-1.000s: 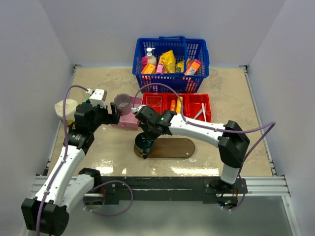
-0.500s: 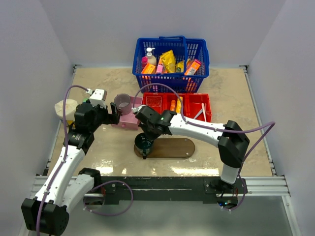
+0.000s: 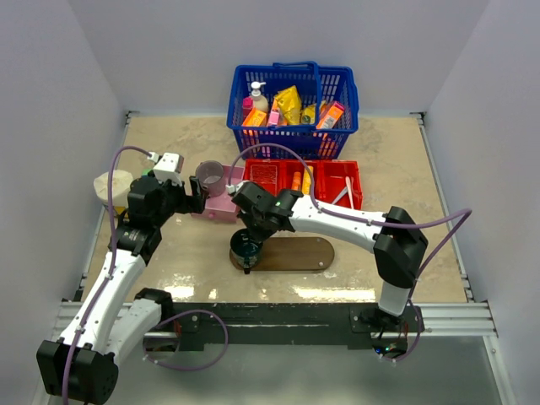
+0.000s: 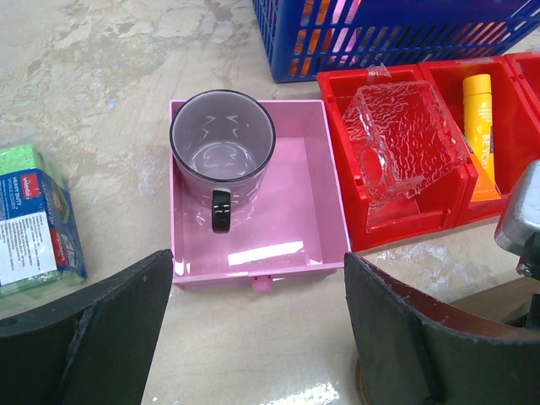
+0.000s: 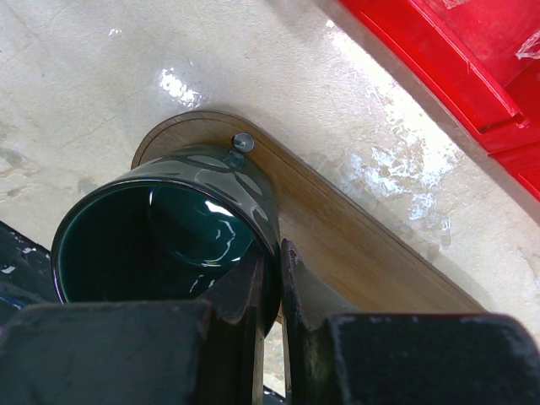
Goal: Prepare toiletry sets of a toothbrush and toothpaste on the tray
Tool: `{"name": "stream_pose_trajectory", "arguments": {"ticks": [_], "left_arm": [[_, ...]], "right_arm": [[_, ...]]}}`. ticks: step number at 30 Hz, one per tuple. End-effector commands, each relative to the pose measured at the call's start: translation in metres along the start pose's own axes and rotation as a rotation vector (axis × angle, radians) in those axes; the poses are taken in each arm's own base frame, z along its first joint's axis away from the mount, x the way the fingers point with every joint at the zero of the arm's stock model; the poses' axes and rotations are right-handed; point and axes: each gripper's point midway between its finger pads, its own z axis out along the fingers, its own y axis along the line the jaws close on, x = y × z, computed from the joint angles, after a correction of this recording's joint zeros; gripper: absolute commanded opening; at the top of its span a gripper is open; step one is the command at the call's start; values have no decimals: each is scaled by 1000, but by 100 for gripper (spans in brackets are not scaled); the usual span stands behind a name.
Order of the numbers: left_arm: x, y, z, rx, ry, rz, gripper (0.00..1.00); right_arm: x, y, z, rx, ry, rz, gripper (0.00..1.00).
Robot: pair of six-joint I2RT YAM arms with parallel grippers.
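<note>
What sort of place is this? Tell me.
Probably a robot test cell: plain white walls box in the table, two arms bolted at its near edge, goods in a blue basket.

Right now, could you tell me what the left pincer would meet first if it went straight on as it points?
Most likely the near wall of the pink box, then the mug standing inside it; depth is unclear.

We saw a robotics lab cell: blank white walls (image 3: 51,84) boxed in the marbled table (image 3: 405,152), with a left arm (image 3: 110,278) and a right arm (image 3: 337,221) bolted to a rail (image 3: 447,316) at the table's near edge.
</note>
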Motion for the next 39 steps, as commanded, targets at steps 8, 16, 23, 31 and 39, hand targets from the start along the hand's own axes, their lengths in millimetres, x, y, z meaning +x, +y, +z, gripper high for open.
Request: {"name": "stream_pose_trajectory", "arguments": {"ticks": [8,16,23,31,39], "left_arm": [[-8,-1,-1,3,-31,-3,86],[-7,0,-1,0,-28,-3,87],[-8,1,-1,-7,-32,-5,88],[-9,2,-1,-15,-33,-5,89],[-15,7,-6,-46,-65,-4,89]], "right_arm": [[-13,0,-10,2,-57,44,30],[-18,3,-14,-12,-77,49,44],[-24,6,-22,-35,-103,49,47],[-27,5,-27,-38,-122,41,54],[-40,1,-47,-45,-217,48,63]]}}
